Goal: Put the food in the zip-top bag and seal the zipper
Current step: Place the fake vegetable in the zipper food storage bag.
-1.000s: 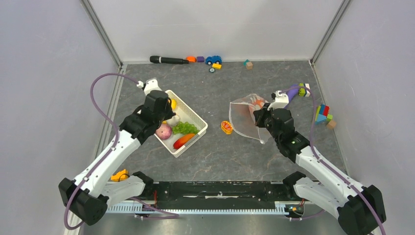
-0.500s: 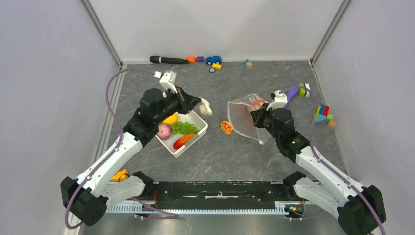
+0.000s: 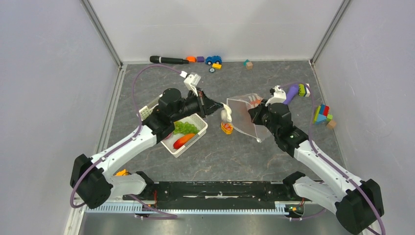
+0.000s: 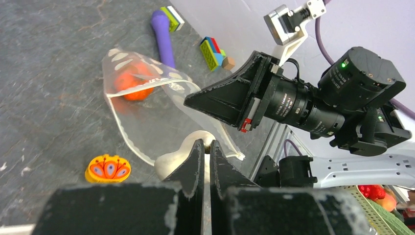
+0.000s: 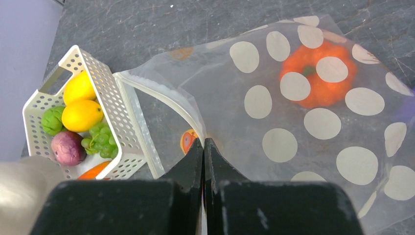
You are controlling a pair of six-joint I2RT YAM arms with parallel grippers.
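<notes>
While the left gripper [image 4: 204, 144] pinches half-hidden garlic [image 4: 172, 159], the right gripper [image 5: 203, 143] clamps the bag [image 5: 293, 125] rim.

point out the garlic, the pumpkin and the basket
garlic [image 3: 226, 114]: top view, middle of its white bulb
pumpkin [image 5: 313, 95]: right wrist view, its orange skin
basket [image 5: 115, 105]: right wrist view, its perforated side wall

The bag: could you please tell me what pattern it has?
Clear bag with white dots; best in the right wrist view.
</notes>
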